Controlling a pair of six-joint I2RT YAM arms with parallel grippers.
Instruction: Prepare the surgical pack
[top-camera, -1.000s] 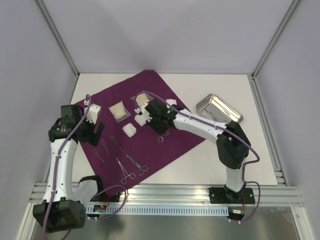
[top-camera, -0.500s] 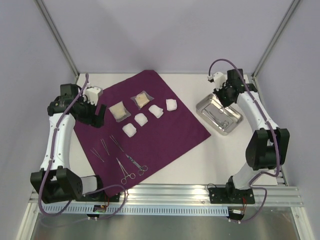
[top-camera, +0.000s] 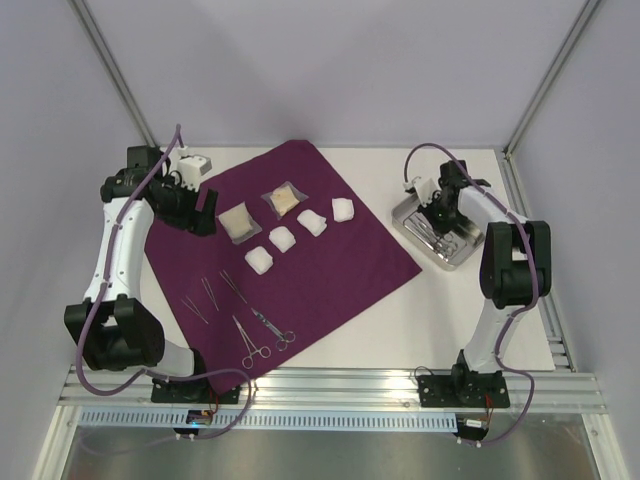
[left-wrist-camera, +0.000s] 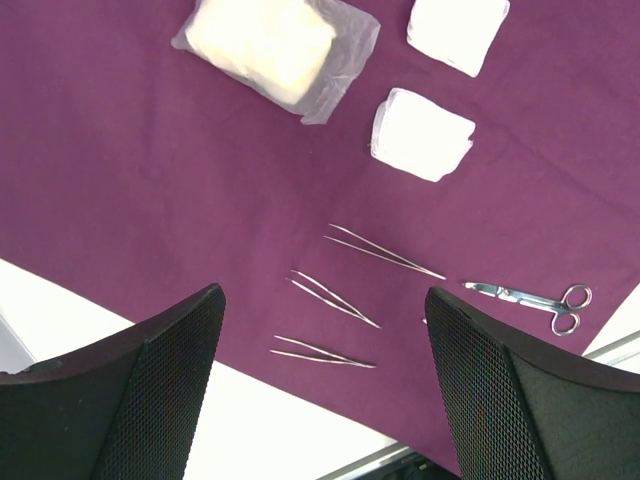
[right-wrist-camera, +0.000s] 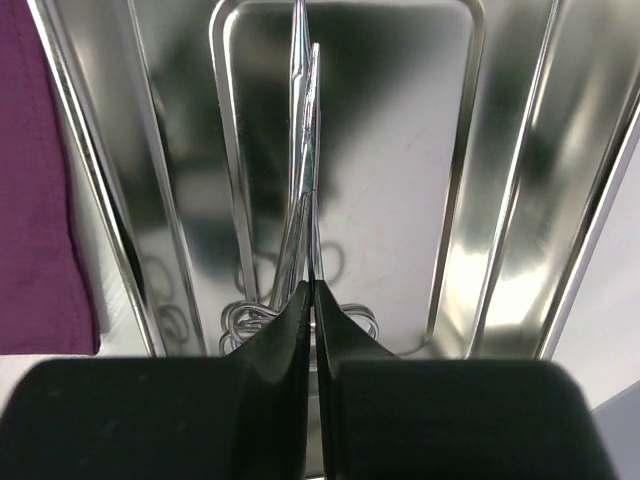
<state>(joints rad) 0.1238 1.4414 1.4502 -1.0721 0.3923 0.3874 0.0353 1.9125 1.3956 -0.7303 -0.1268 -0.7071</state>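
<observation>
Nothing readable is showing in any of the views: no text, label, brand, number or sign is appearing on anything.

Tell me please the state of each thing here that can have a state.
purple cloth, spread flat
steel tray, upright, forceps inside
forceps, tips together, gripped
right gripper, fingers shut on forceps
left gripper, fingers open, holding nothing
tan packets, unopened, on the cloth
gauze pads, folded, on the cloth
</observation>
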